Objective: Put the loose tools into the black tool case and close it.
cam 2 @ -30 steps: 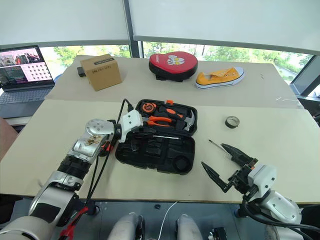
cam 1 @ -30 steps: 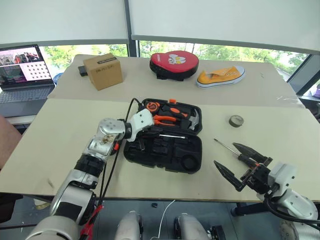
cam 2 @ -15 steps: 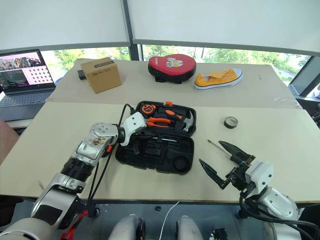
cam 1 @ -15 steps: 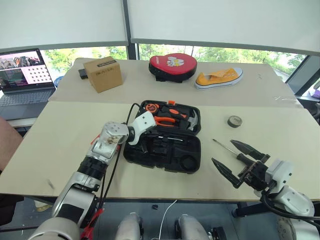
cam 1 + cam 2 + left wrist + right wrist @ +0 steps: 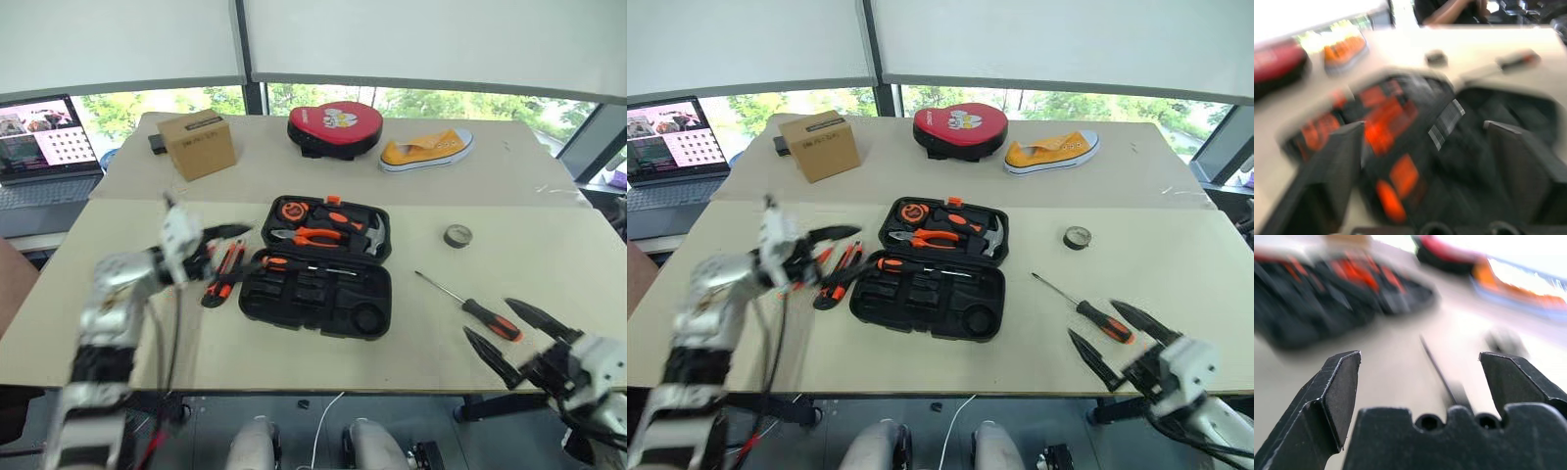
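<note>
Beige tabletop is carrying the black tool case (image 5: 321,269), lying open mid-table, while both empty grippers, left (image 5: 220,245) and right (image 5: 509,333), are gaping; a careless sweep risks knocking the screwdriver (image 5: 468,306) away.

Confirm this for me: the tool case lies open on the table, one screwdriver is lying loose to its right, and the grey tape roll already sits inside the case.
Wrong on the tape roll. The left eye view shows the grey tape roll on the bare table, right of the black tool case and apart from it, not inside. The rest stands: the case lies open, and one screwdriver lies loose to its right.
</note>
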Tool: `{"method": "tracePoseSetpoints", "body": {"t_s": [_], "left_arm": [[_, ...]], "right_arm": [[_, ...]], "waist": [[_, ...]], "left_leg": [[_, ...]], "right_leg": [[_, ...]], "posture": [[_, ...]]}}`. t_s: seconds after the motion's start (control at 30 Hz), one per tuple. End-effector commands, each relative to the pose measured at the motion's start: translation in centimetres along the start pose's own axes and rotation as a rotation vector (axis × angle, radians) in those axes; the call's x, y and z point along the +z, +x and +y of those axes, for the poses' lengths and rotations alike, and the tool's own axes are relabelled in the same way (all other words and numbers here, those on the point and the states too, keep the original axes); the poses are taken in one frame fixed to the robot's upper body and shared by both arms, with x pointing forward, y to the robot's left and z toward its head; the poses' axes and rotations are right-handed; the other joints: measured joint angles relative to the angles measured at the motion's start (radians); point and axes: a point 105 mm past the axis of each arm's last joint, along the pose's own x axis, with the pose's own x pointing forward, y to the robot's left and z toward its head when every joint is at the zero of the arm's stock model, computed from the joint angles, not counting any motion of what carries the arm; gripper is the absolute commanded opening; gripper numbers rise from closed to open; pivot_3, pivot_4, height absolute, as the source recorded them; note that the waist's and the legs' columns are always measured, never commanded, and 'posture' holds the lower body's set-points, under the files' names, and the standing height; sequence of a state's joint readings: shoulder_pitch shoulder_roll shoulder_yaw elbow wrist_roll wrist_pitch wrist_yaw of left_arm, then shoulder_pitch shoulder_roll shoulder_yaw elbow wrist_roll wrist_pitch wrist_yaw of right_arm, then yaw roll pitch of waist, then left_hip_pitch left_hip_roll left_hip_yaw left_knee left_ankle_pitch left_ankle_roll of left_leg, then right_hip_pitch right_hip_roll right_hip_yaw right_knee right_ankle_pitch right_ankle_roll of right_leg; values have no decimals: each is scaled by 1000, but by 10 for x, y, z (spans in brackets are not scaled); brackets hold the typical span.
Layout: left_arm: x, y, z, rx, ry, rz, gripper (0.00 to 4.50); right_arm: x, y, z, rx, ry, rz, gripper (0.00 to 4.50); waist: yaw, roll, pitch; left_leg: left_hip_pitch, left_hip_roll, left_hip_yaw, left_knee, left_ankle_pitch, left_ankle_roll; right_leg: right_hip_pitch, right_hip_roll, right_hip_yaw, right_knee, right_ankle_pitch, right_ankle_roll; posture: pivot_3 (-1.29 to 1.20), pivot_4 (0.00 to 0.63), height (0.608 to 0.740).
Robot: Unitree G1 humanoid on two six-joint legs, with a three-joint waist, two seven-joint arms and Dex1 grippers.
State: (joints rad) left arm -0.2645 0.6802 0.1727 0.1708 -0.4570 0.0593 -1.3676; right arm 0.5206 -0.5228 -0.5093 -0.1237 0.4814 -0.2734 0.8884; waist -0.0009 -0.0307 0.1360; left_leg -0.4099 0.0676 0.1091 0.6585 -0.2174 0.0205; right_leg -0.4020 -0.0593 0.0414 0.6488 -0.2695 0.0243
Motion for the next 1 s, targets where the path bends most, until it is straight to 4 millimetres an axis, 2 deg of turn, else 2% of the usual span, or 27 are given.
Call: {"method": "tracePoseSetpoints", "body": {"t_s": [0.03, 0.1, 0.13, 0.23, 0.33, 0.47, 0.53, 0.63, 0.83, 0.93, 1.0], "left_arm": [[6, -24, -32, -123, 104, 12, 4407], [0, -33, -48, -145, 89, 27, 4407], [0, -35, -54, -149, 80, 23, 4407], [-1, -36, -71, -158, 65, 1, 4407], [3, -29, -76, -131, 62, -56, 4407], [4, -23, -81, -158, 47, -59, 4407], [5, -21, -80, -162, 40, -61, 4407], [7, -19, -82, -188, 18, -64, 4407], [10, -13, -83, -177, 38, -86, 4407], [11, -11, -84, -177, 41, -90, 4500], [12, -10, -84, -176, 47, -95, 4500]], "right_arm": [[-2, -29, -9, -47, -53, 33, 4500], [-8, -40, -6, -47, -40, 68, 4500], [-10, -43, -5, -45, -35, 79, 4500], [-15, -48, -4, -46, -16, 101, 4500], [-11, -34, -4, 51, 44, 139, 4500], [6, -1, -32, 126, -52, 180, 4500], [4, 10, -44, 142, -69, 239, 4500], [-5, 25, -51, 202, -88, 321, 4500], [-21, 47, -57, 284, -77, 418, 4500], [-25, 57, -61, 292, -74, 429, 3781], [-29, 62, -63, 295, -71, 452, 3082]], "waist": [[1, 1, 0], [3, 1, 0], [3, 1, 0], [3, 1, 0], [3, 3, -1], [-11, 4, -1], [-12, 4, -1], [-8, 3, -1], [-2, 4, 0], [-4, 4, 0], [-8, 4, 0]], "left_leg": [[1, 1, 0, 0, 0, 0], [3, 1, 0, 0, 0, 0], [4, 2, 0, 0, 0, -1], [7, 4, -2, 0, -3, -5], [7, 4, -3, 0, -3, -4], [9, 2, -2, 0, -3, -2], [11, 1, -2, 0, -2, -1], [11, 1, 0, -1, -2, 0], [9, 0, 1, -1, -4, 1], [9, 0, 1, -1, -4, 1], [9, 0, 1, 0, -4, 1]], "right_leg": [[0, -1, 0, 0, 0, 0], [2, -2, 0, -1, -1, -1], [3, -2, 0, -1, -4, -7], [6, -4, 1, -1, -5, -10], [6, -4, 1, -1, -6, -10], [7, -5, 4, -1, -5, -10], [9, -3, 4, -2, -5, -10], [10, 0, 2, -2, -6, -6], [8, 0, 2, -2, -5, -3], [9, 0, 2, -2, -5, -2], [9, 0, 3, -2, -5, -1]], "posture": [[0, 150, 740], [0, 150, 740], [0, 150, 740], [0, 150, 740], [0, 150, 740], [0, 150, 740], [0, 150, 740], [0, 150, 740], [0, 150, 740], [0, 150, 740], [0, 150, 740]]}}
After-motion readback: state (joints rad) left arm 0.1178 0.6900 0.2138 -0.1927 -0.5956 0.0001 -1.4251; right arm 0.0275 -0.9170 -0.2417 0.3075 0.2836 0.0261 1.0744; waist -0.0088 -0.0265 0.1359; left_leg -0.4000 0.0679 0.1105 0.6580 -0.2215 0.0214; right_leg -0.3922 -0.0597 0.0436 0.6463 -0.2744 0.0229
